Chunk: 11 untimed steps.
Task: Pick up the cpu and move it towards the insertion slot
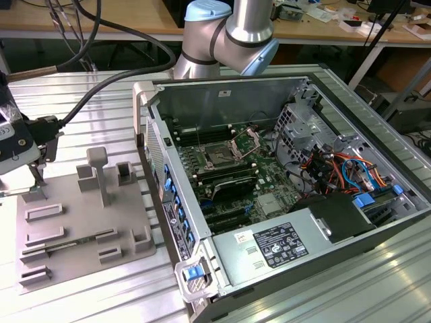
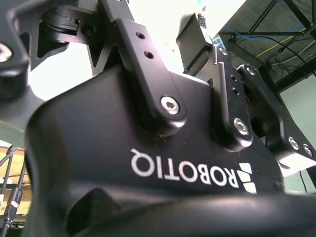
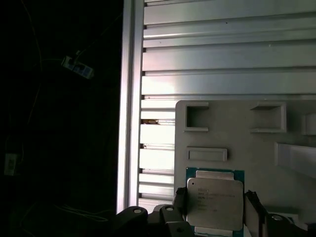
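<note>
In the first wrist view the cpu [image 3: 215,203], a flat silvery square on a green rim, sits between the two dark fingers [image 3: 179,202] of my gripper [image 3: 216,206]. The fingers press against its two opposite edges, so the gripper is shut on it. The cpu is over the grey fixture plate [image 3: 256,143]. In the exterior view the gripper [image 1: 39,176] hangs at the far left, over the far corner of the fixture plate [image 1: 74,229]. The insertion slot [image 1: 219,156], a dark-centred square socket with its metal plate hinged up, lies inside the open computer case [image 1: 269,168], well to the exterior view's right.
Raised grey blocks and posts [image 1: 97,171] stand on the fixture plate between the gripper and the case wall [image 1: 158,168]. The arm's joint [image 1: 229,33] rises behind the case. A thick cable [image 1: 94,87] runs to the gripper. Ribbed aluminium table [image 3: 222,54] surrounds the plate.
</note>
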{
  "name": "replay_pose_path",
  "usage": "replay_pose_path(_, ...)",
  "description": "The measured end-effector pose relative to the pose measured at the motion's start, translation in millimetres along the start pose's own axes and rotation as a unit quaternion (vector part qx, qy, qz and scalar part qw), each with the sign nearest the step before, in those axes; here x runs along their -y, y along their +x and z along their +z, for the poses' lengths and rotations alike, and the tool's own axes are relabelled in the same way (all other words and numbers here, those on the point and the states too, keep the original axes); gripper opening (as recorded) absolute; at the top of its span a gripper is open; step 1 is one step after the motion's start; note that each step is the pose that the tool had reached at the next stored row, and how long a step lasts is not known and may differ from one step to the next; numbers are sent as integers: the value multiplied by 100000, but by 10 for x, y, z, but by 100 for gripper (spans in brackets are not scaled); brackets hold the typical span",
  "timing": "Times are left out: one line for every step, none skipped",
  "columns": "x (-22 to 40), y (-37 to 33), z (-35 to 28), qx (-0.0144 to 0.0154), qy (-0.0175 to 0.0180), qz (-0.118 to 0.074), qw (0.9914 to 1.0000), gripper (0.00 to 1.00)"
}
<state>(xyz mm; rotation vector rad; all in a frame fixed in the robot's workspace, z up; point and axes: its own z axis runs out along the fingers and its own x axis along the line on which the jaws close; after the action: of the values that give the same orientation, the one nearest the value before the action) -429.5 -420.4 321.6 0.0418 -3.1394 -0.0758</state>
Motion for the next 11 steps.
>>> replay_pose_path(0, 0, -3, 2, -1, -2, 100000, 55)
replay_pose_path(0, 0, -7, 2, -4, -1, 100000, 55)
replay_pose_path(-1, 0, -16, 2, -5, 0, 100000, 55)
replay_pose_path(-1, 0, -25, 2, -11, 0, 100000, 55)
replay_pose_path(-2, 0, -30, 4, -12, 1, 100000, 55)
replay_pose_path(-2, 0, -38, 9, -12, -1, 100000, 55)
replay_pose_path(-2, 0, -47, 10, -11, 2, 100000, 55)
replay_pose_path(-3, 0, -54, 10, -13, 1, 100000, 55)
replay_pose_path(-3, 0, -57, 12, -13, 0, 100000, 55)
replay_pose_path(-3, 0, -61, 6, -11, 0, 100000, 55)
replay_pose_path(-3, 0, -65, 8, -11, -4, 100000, 55)
